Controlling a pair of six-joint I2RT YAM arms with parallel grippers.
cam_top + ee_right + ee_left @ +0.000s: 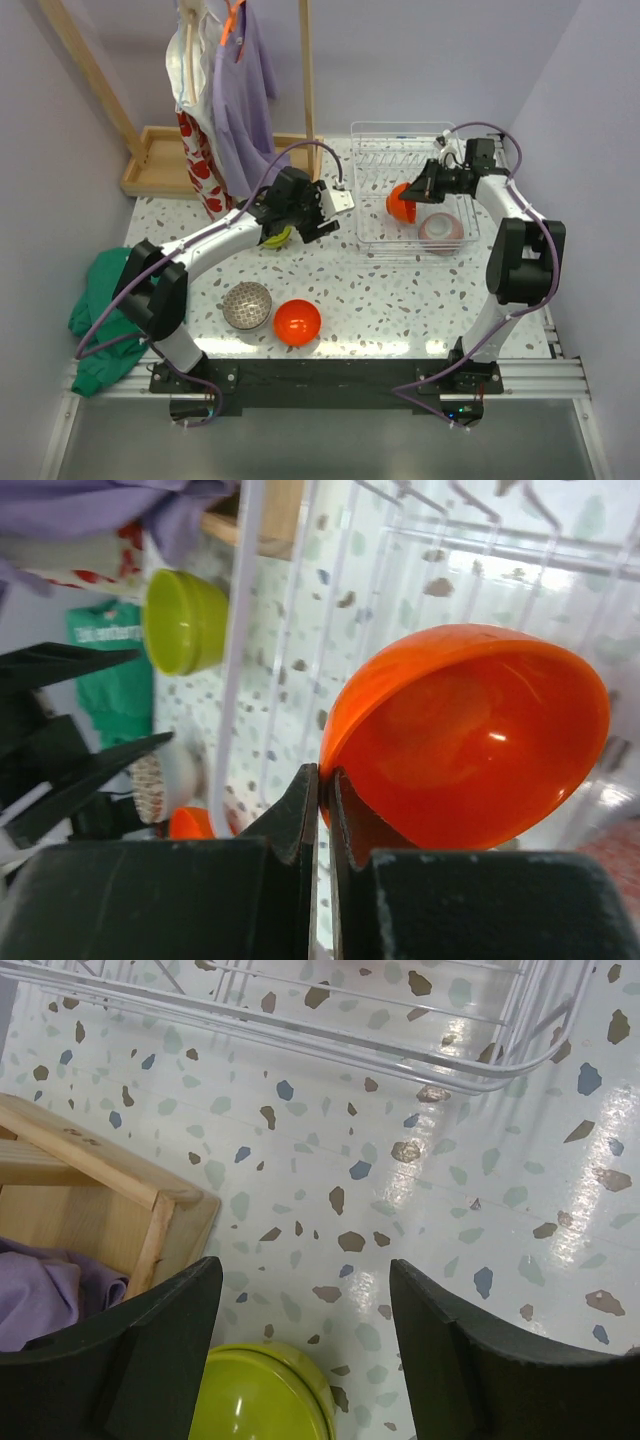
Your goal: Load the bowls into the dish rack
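My right fingers point(420, 187) pinch tight on the orange bowl point(402, 203) by its rim, inside the dish rack point(400, 126), at 2 o'clock in the top view. Left wrist: my left fingers point(150, 1350) gape wide and hold nothing, with the lime bowl point(262, 1395) at 6 o'clock. Right wrist: the rim is clamped and the bowl is tilted.

Bright, even overhead light, soft shadows – white glare streaks on the glossy counter point(590, 1150) in left wrist and top views, small hotspot on the orange-red bowl point(470, 750), right wrist background blurred and blown out upper right – near fingers point(290, 830) soft.
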